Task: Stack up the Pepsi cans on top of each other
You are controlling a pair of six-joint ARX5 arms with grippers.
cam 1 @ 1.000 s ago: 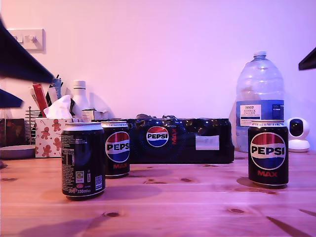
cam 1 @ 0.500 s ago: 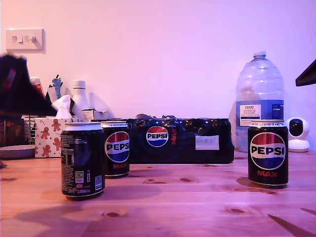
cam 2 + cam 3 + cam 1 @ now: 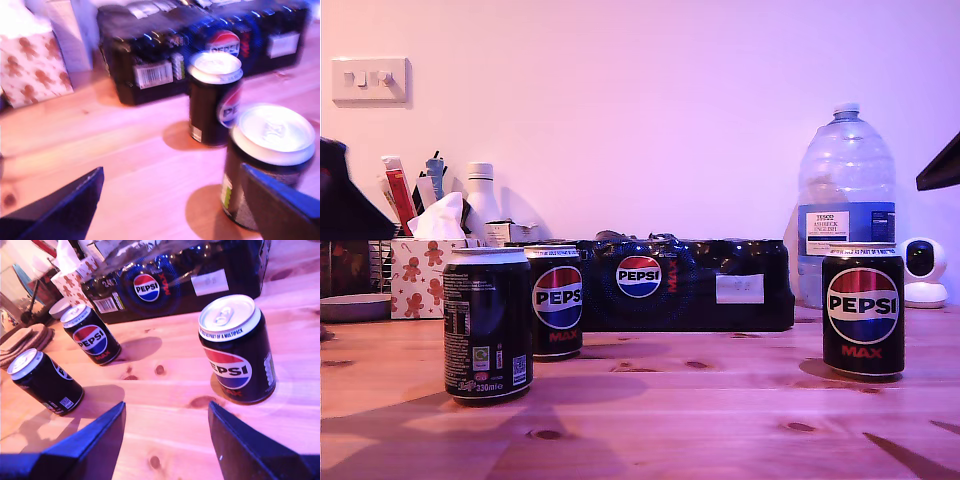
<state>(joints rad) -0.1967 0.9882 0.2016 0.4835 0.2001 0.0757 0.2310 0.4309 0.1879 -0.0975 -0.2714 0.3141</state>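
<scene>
Three Pepsi cans are standing apart on the wooden table, a pale wall rising behind. Both grippers are hanging with jaws apart, seemingly holding nothing.

Black Pepsi cans (silver rims)

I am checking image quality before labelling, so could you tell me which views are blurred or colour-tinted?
Exterior view: sharp, with a strong pink-purple cast; the Pepsi cans throw soft shadows on the table. First wrist view: smeared, can tops glaring white. Second wrist view: mostly sharp, same tint.
</scene>
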